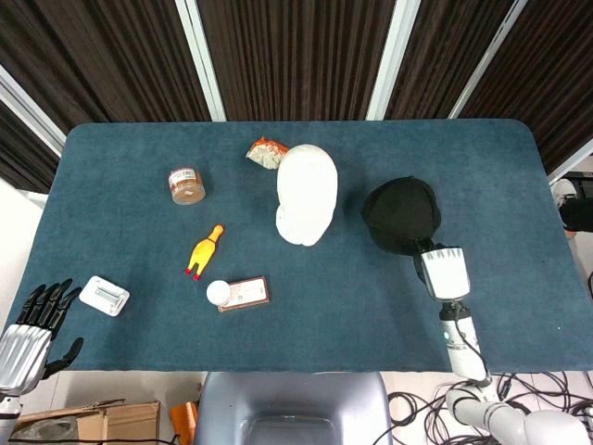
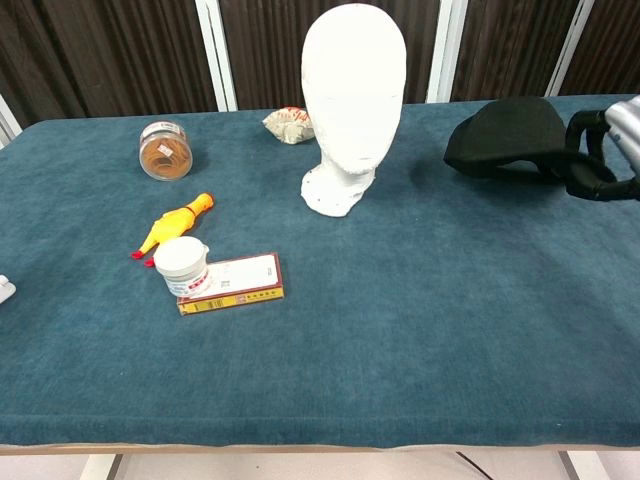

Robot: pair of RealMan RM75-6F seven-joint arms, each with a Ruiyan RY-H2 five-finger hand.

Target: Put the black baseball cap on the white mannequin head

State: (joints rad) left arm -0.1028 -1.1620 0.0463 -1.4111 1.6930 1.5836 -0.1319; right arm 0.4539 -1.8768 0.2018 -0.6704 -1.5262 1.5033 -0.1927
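Note:
The white mannequin head [image 1: 307, 195] [image 2: 352, 95] stands upright at the middle of the blue table. To its right the black baseball cap [image 1: 400, 215] [image 2: 505, 136] is lifted off the cloth, tilted. My right hand [image 1: 443, 271] [image 2: 605, 152] grips the cap at its near edge, fingers curled around the brim. My left hand [image 1: 30, 332] hangs over the table's near left corner, fingers apart and holding nothing.
A brown jar [image 1: 186, 184], a snack packet [image 1: 264, 152], a yellow rubber chicken [image 1: 205, 249], a white round tub [image 1: 218, 293] beside a red-and-white box [image 1: 246, 293], and a small white case [image 1: 104, 296] lie on the left half of the table [image 1: 500, 158].

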